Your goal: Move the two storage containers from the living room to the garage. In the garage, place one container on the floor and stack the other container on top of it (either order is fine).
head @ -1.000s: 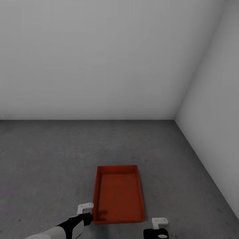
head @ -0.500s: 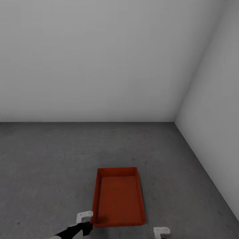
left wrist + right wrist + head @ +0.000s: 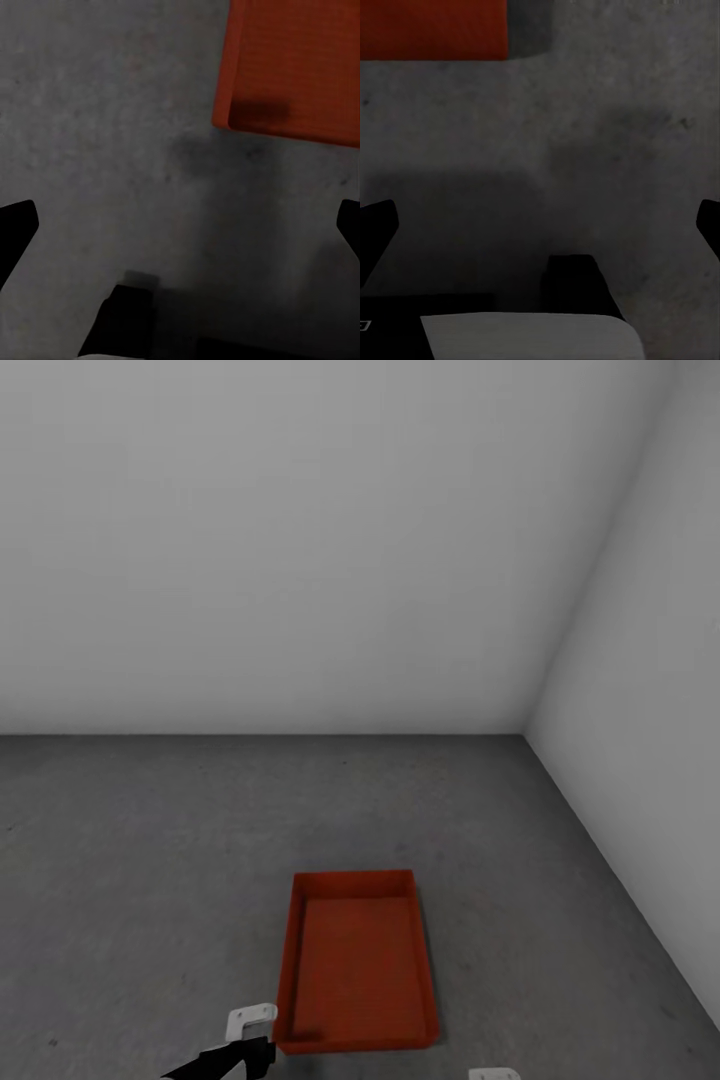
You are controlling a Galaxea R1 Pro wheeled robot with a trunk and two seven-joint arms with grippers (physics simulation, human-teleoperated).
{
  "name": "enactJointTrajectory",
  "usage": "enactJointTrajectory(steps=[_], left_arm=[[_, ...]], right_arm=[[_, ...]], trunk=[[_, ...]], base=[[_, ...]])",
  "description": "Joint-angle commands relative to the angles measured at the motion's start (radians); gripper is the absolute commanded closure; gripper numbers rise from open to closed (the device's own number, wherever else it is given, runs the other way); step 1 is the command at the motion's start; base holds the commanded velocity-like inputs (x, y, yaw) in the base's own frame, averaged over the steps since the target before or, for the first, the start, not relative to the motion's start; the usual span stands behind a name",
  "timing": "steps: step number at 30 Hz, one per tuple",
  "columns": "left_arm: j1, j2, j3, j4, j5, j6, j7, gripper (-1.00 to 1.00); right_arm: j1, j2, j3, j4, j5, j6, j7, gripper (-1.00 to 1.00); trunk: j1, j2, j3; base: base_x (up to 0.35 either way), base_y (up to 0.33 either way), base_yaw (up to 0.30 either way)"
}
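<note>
An orange-red storage container [image 3: 357,963] lies flat on the dark grey concrete floor [image 3: 150,860] of the garage, open side up and with nothing in it. My left gripper [image 3: 248,1042] is at the bottom edge of the head view, just outside the container's near left corner. The left wrist view has the left gripper [image 3: 180,225] open over bare floor, its fingertips [image 3: 16,229] wide apart, with the container's corner [image 3: 292,67] beyond them. My right gripper [image 3: 540,225] is also open over the floor, and a container corner [image 3: 431,28] lies ahead of it.
Plain white walls [image 3: 300,540] meet in a corner at the back right [image 3: 527,725]. Grey floor spreads wide to the left of the container and behind it. The right wall [image 3: 650,760] stands well off from the container's right side.
The whole picture has slid down slightly, so the camera has moved. Both arms have drawn back toward the lower edge of the head view, away from the container. The container stays put.
</note>
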Motion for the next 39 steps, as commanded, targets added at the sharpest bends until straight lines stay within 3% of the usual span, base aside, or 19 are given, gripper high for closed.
enactJointTrajectory(steps=[1, 11, 18, 26, 39], left_arm=[[0.000, 0.000, 0.000, 0.000, 0.007, 0.002, 0.003, -1.00], [0.000, -0.001, 0.000, -0.001, 0.007, 0.002, 0.001, -1.00], [0.000, -0.001, 0.000, -0.001, 0.007, 0.003, 0.001, -1.00], [0.000, -0.001, 0.000, -0.001, 0.007, 0.004, 0.002, -1.00], [0.000, -0.001, 0.000, 0.000, 0.007, 0.004, 0.001, -1.00]], right_arm=[[-0.001, 0.001, 0.008, 0.003, -0.009, -0.006, -0.001, -1.00], [-0.001, 0.001, 0.008, 0.003, -0.009, -0.005, -0.001, -1.00], [-0.001, 0.001, 0.008, 0.003, -0.009, -0.005, -0.001, -1.00], [-0.001, 0.001, 0.008, 0.003, -0.009, -0.005, -0.001, -1.00], [-0.001, 0.001, 0.008, 0.003, -0.009, -0.005, -0.001, -1.00]], trunk=[[0.000, 0.000, 0.001], [0.000, 0.000, 0.017], [-0.027, 0.049, 0.050], [-0.027, 0.049, 0.062], [-0.077, 0.140, 0.123]], base=[[0.000, 0.000, 0.000], [0.000, 0.000, 0.000], [0.000, 0.000, 0.000], [0.000, 0.000, 0.000], [0.000, 0.000, 0.000]])
